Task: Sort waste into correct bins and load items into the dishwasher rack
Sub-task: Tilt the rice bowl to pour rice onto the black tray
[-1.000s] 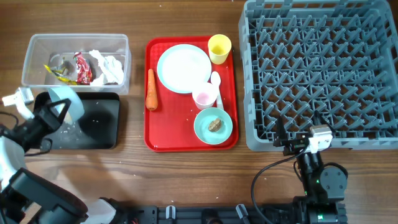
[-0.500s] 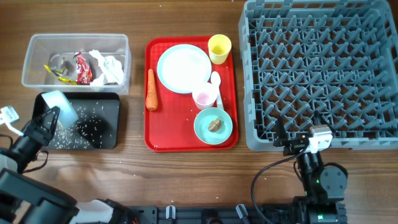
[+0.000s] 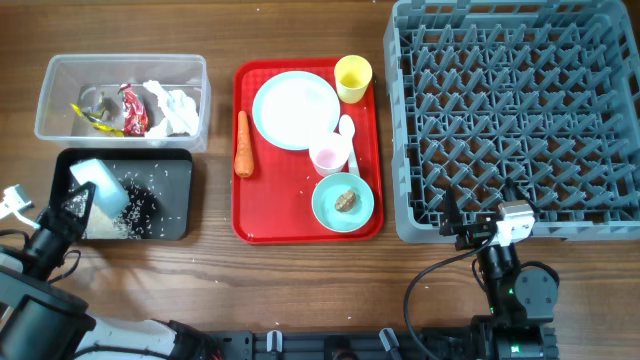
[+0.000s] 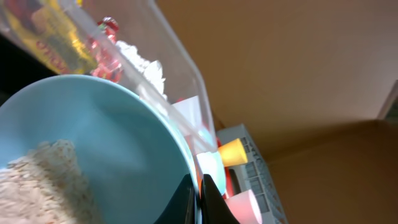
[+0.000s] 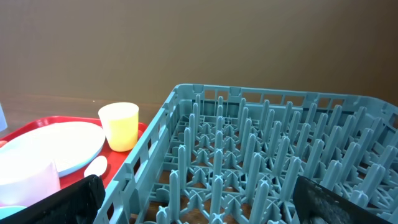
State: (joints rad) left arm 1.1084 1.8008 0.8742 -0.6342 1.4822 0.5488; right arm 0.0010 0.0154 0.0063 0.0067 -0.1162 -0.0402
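Rack to small stuff, placed off red tray [image 3: 308, 236].
- Dishwasher rack [image 3: 515, 120]: right of red tray.
- Clear tub [image 3: 120, 65]: far-left of red tray, wrappers [image 3: 133, 110] and tissue [image 3: 178, 105] inside.
- Black tray [image 3: 170, 215]: near-left of red tray, rice grains [image 3: 140, 205] scattered on it.
- On red tray: plate [image 3: 295, 110], second bowl [image 3: 328, 205] holding brown lump [image 3: 346, 200], carrot [image 3: 243, 143], yellow cup [image 3: 353, 77].
- My left gripper [image 3: 78, 200] pinches rim of tipped blue-green bowl [image 4: 112, 149] over black tray, rice inside.
- My right gripper [image 5: 199, 199]: fingers spread wide, near-right of red tray.
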